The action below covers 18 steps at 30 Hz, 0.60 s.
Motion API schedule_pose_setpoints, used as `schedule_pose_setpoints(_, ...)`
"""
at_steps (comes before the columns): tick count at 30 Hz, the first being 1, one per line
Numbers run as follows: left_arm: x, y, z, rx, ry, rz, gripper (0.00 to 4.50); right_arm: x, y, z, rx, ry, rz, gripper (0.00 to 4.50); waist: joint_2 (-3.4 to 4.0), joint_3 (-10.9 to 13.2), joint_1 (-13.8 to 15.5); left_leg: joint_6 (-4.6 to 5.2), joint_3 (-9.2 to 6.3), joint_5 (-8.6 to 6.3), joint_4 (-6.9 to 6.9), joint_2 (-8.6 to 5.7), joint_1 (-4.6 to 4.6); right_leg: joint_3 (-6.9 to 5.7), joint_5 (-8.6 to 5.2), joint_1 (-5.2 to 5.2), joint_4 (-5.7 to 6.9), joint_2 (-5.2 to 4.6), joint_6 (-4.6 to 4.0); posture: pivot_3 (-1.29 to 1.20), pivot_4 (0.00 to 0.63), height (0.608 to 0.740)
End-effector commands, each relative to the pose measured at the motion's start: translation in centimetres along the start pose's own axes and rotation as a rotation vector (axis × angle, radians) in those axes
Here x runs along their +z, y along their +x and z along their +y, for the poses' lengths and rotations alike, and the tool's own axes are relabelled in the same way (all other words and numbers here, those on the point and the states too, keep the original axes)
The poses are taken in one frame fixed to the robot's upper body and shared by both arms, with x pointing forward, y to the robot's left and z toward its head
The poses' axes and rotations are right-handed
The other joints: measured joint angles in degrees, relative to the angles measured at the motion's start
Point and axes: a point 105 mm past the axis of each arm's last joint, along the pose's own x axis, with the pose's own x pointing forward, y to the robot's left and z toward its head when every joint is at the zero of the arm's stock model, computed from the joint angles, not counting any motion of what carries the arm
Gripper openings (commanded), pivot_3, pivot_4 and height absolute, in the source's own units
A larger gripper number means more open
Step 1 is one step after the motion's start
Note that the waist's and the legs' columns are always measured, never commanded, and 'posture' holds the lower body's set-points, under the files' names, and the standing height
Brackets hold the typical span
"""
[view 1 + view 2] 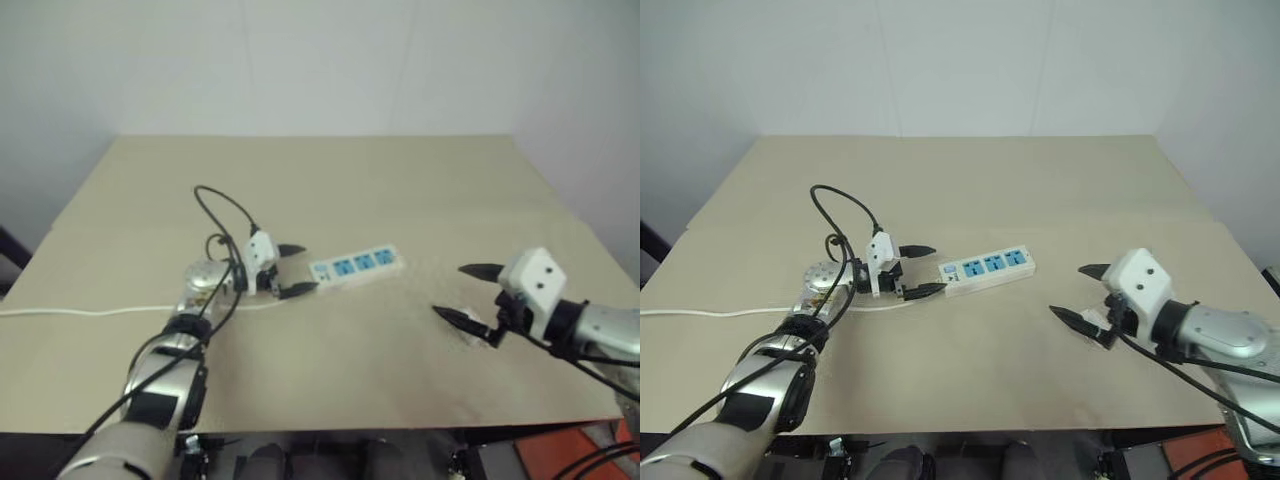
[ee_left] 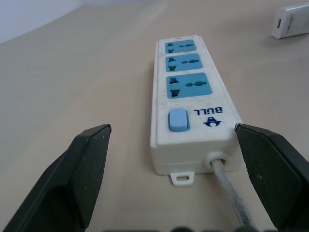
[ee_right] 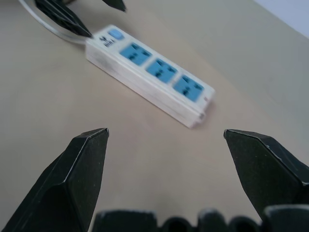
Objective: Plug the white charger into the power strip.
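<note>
Strip (image 1: 986, 270): lies mid-table; you have bare table beyond it and in front of it.
Left gripper (image 1: 921, 270): jaws spread, fingertips flanking the strip's switch end; blocks your approach from that side.
Cord (image 1: 90, 311): crosses the table's left part.
Right gripper (image 1: 1080, 292): spread wide, with open table between it and the strip.
Charger (image 2: 290, 21): lies past the strip's far end.

Each arm ends in a white boxy housing carrying two black, tapered, wedge-shaped fingers. The left end effector (image 1: 912, 270) sits past a round silver wrist joint, with black cables looping over it and running along a forearm of silver and black segments. The right end effector (image 1: 1086, 292) has two small dark dots on its white housing, a polished silver forearm, and thin black cables trailing beneath.
</note>
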Motion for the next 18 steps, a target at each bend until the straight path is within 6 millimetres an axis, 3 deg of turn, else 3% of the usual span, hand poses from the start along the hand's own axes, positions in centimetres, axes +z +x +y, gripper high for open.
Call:
schedule_pose_setpoints(1,0.4,0.6,0.1,-0.009,0.008,-0.008,4.46,1.2,0.4,-0.1,-0.035,-0.031,-0.028,4.50,-0.01,0.0,0.1,0.00,0.00,0.00,0.00,0.00,-0.01,-0.01,0.00,0.00,-0.02,0.00,0.00,0.00,0.150,0.740)
schedule_pose_setpoints(12,1.3,2.5,-1.1,-0.080,-0.059,-0.082,4.46,1.1,0.8,0.2,-0.059,-0.011,-0.027,4.50,-0.01,0.0,0.6,0.00,0.01,0.00,0.00,0.00,-0.04,-0.05,-0.01,-0.02,-0.02,0.00,0.01,0.00,0.150,0.740)
schedule_pose_setpoints(18,-0.2,2.8,-1.4,-0.046,-0.047,-0.012,4.46,1.3,1.0,0.1,-0.072,-0.006,-0.038,4.50,-0.01,0.0,0.5,0.00,0.01,0.00,0.01,0.01,-0.01,-0.03,-0.01,-0.02,-0.03,0.00,0.01,0.00,0.150,0.740)
